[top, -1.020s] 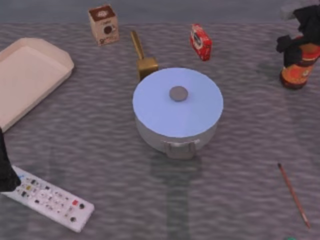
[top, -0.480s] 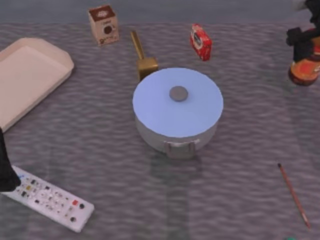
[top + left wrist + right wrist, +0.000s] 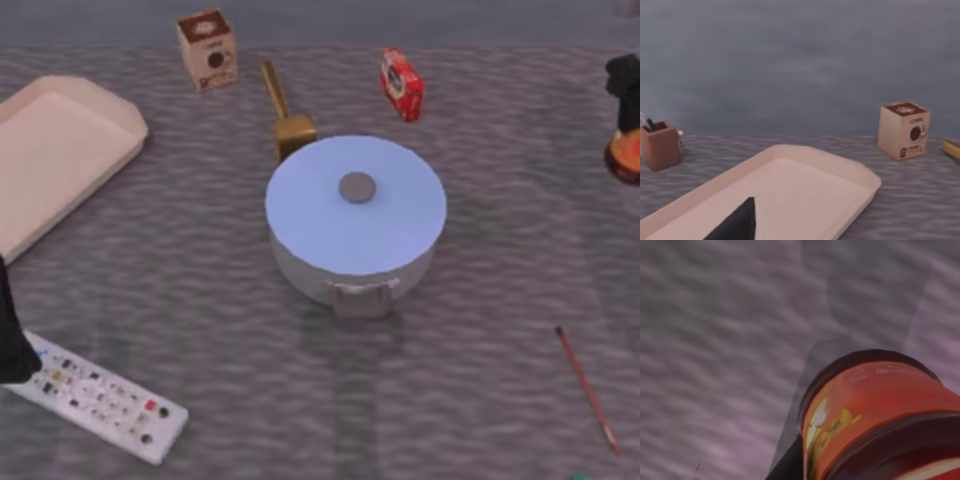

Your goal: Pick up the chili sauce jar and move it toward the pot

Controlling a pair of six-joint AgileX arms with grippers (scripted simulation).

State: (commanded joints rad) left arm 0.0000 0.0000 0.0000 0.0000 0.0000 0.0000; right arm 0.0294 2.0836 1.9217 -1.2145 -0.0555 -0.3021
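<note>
The chili sauce jar [image 3: 626, 158], with its orange label and dark contents, hangs at the far right edge of the top view, partly cut off. My right gripper [image 3: 627, 98] is shut on its upper part. In the right wrist view the chili sauce jar [image 3: 875, 415] fills the near corner above bare table, a dark finger [image 3: 790, 466] against its side. The pot [image 3: 300, 262], grey-white with a pale blue lid [image 3: 320, 215] and grey knob [image 3: 357, 187], stands at the table's middle, well to the left of the jar. My left gripper [image 3: 10, 350] is parked at the left edge.
A beige tray [image 3: 60, 150] lies at the left, a remote [image 3: 100, 400] at the front left. A brown-and-cream carton [image 3: 208, 50], a gold-handled tool [image 3: 285, 110] and a red-and-white box [image 3: 401, 84] sit behind the pot. A pencil [image 3: 588, 390] lies front right.
My right gripper has carried the jar to the right and slightly nearer the front, so it now sits half out of the top view. The left arm has not moved.
</note>
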